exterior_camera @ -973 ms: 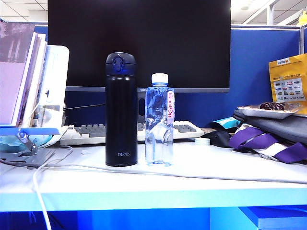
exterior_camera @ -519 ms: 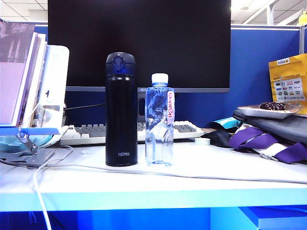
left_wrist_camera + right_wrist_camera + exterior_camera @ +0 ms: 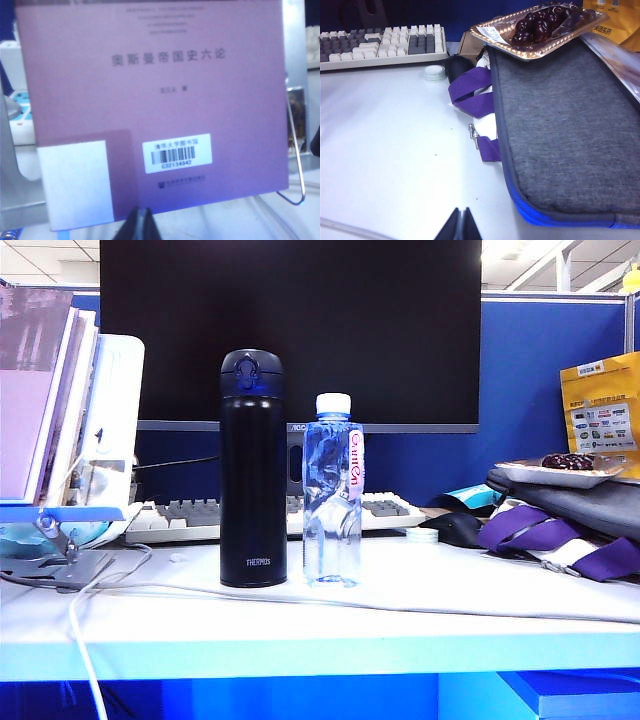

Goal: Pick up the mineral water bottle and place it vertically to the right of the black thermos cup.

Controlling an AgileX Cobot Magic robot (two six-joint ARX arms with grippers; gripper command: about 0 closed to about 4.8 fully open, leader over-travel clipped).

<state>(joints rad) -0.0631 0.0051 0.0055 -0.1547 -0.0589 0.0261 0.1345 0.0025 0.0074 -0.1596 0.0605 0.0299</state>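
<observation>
Two claws are pinched closed and empty: left claw [image 3: 140, 220] facing a purple book [image 3: 150, 100], right claw [image 3: 460, 223] over the bench [image 3: 395, 130] beside a grey bag [image 3: 560, 125]. Bottle [image 3: 332, 490] stands upright just right of the thermos [image 3: 253, 470], mid-bench.

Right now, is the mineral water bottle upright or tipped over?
Upright: the mineral water bottle stands on its base on the table, white cap on top, just right of the black thermos cup.

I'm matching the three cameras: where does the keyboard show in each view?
Exterior view: keyboard lies behind the black thermos cup and mineral water bottle, under the monitor.
Left wrist view: only a bit of keyboard at the upper right edge; a purple book fills most of the view.
Right wrist view: keyboard by the grey bag.
Shared landmark: the keyboard.
</observation>
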